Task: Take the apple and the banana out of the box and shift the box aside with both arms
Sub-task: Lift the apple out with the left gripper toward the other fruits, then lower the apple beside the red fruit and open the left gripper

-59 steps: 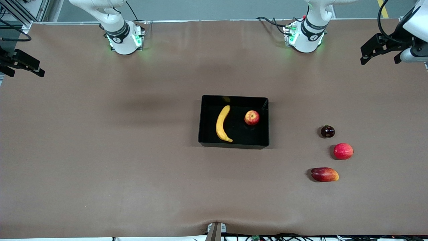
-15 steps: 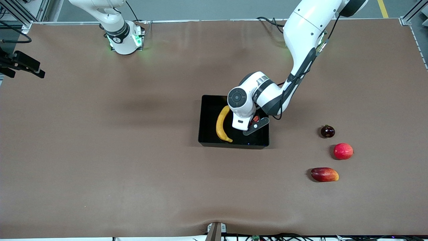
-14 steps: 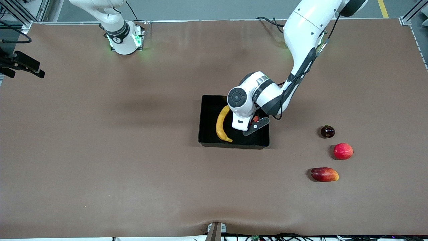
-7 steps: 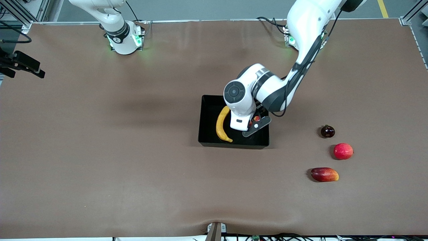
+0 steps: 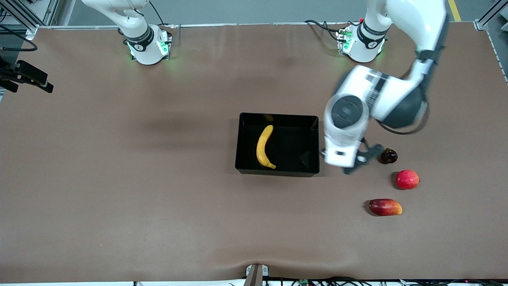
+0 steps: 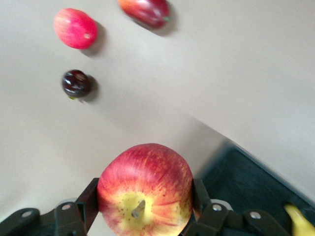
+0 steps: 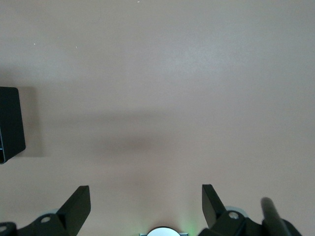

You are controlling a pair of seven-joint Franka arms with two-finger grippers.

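Lifted clear of the box (image 5: 278,172), the apple (image 6: 144,191) rides clamped in the left gripper (image 6: 142,206) over bare table (image 5: 158,198); banana (image 5: 264,147) remains inside; right gripper (image 7: 145,206) waits open.

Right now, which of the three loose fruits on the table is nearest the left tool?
The small dark round fruit, the one farthest from the front camera.

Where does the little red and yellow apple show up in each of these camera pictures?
Front view: the apple is hidden under the left arm's wrist, above the table between the box and the dark round fruit.
Left wrist view: apple fills the lower middle, clamped in the left end effector.
Right wrist view: not in it.
Shared landmark: the black box.
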